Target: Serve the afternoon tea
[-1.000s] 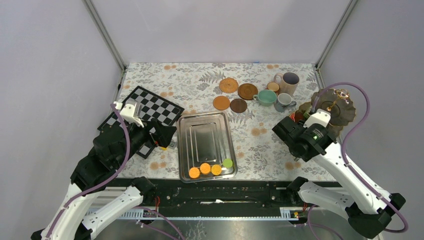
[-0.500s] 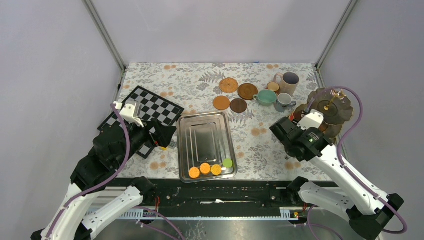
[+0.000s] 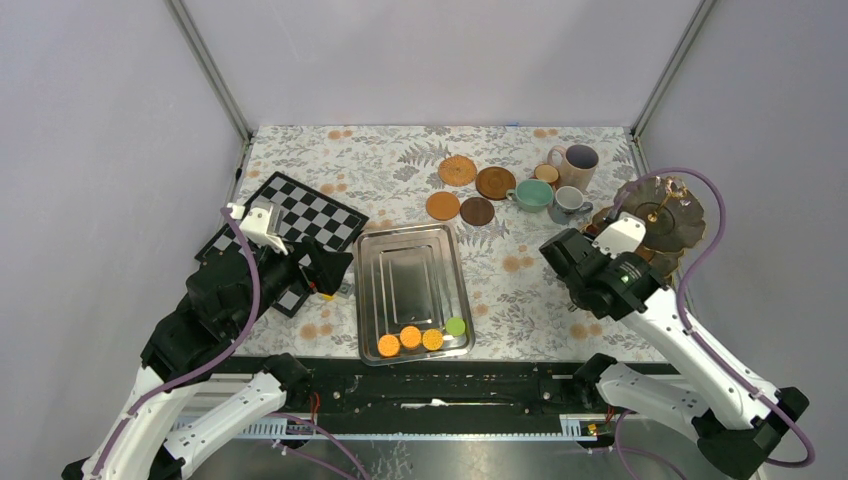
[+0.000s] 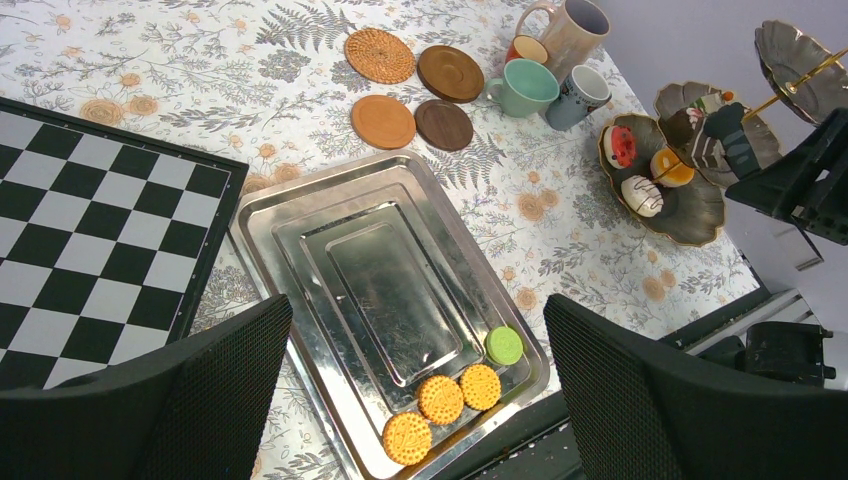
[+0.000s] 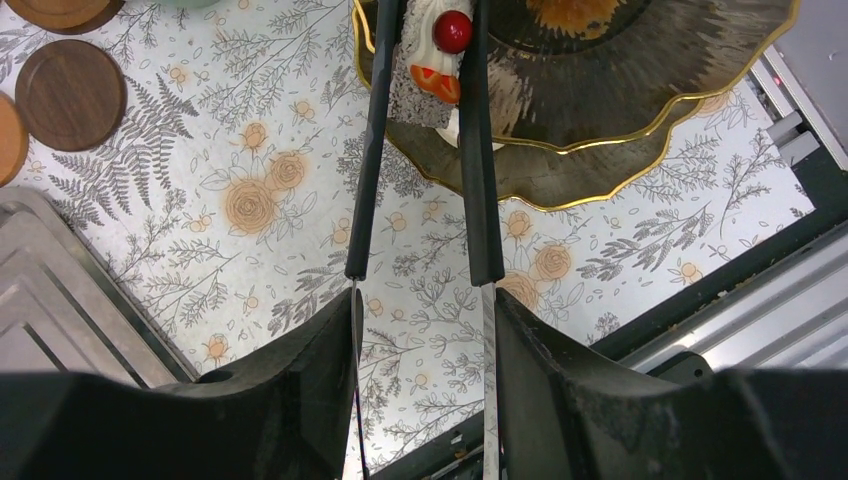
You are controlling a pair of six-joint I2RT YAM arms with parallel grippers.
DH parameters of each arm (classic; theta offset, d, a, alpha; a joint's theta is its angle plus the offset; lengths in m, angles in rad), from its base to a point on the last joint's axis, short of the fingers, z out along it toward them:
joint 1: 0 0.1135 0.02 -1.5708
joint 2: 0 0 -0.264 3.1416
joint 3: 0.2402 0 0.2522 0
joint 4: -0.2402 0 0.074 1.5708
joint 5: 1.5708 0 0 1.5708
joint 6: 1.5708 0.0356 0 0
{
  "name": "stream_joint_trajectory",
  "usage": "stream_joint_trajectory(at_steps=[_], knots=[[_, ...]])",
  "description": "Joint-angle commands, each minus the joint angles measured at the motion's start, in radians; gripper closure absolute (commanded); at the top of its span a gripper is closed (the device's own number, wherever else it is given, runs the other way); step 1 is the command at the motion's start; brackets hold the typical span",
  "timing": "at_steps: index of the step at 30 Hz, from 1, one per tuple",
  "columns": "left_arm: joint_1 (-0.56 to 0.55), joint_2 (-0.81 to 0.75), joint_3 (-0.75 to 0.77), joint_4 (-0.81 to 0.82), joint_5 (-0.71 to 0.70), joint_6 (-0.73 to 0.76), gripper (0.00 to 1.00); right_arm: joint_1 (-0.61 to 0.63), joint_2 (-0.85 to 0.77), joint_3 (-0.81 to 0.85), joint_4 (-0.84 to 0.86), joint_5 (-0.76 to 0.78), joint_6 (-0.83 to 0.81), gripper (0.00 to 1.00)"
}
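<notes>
A small toy cake slice [image 5: 437, 62], white and orange with a red cherry on top, is pinched between the two black fingers of the right gripper [image 5: 428, 25]. The jaws are drawn partway in and the slice fills the gap between them. The slice hangs at the left rim of the dark, gold-edged three-tier stand [image 5: 620, 110], which stands at the right edge of the floral-clothed table [image 3: 330, 160]. I cannot tell whether the slice touches a tier. The bottom tier carries a red donut [image 4: 620, 147], an orange pastry [image 4: 671, 168] and a white-iced pastry [image 4: 643, 196].

Just left of the stand are four clustered mugs: a tall beige mug [image 4: 572, 28], a teal mug [image 4: 527, 88], a grey mug [image 4: 578, 97] and a small orange mug [image 4: 527, 50]. Beside them lie four round coasters: one woven coaster [image 4: 380, 55], one dark brown coaster [image 4: 451, 72], one tan coaster [image 4: 383, 121] and one deep brown coaster [image 4: 443, 124]. Nearer, in the middle of the table, a rectangular steel tray [image 4: 300, 215] holds three orange biscuits [image 4: 440, 398] and a green disc [image 4: 504, 345] in a row at its near end. A black-and-white chessboard [image 4: 90, 230] lies just beside the tray on the left.

The right arm reaches forward from its base. Its wrist is bent towards the stand's left side and a purple cable arches over the tiers. The left arm is folded above the chessboard's near corner. The left gripper [image 4: 417, 305] is tilted towards the tray, with its fingers spread wide and nothing between them.
</notes>
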Motion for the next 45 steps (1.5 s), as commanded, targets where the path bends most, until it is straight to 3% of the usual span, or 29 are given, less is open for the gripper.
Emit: stream_joint_trajectory(at_steps=[1, 9, 24, 37, 45], knots=[[-0.005, 0.003, 0.018, 0.013, -0.004, 0.010, 0.01, -0.004, -0.065, 0.043, -0.050, 0.007, 0.020, 0.60], [-0.005, 0.009, 0.014, 0.020, 0.004, 0.008, 0.01, -0.004, -0.081, 0.079, -0.210, 0.060, 0.105, 0.60], [-0.005, -0.006, 0.035, 0.005, 0.011, -0.001, 0.01, -0.021, 0.058, 0.019, -0.216, 0.168, 0.165, 0.49], [-0.004, -0.007, 0.042, 0.003, 0.006, 0.003, 0.01, -0.035, 0.031, 0.042, -0.206, 0.123, 0.102, 0.38], [-0.005, 0.009, 0.045, 0.005, 0.012, -0.007, 0.01, -0.035, -0.043, 0.125, -0.199, 0.062, -0.052, 0.37]])
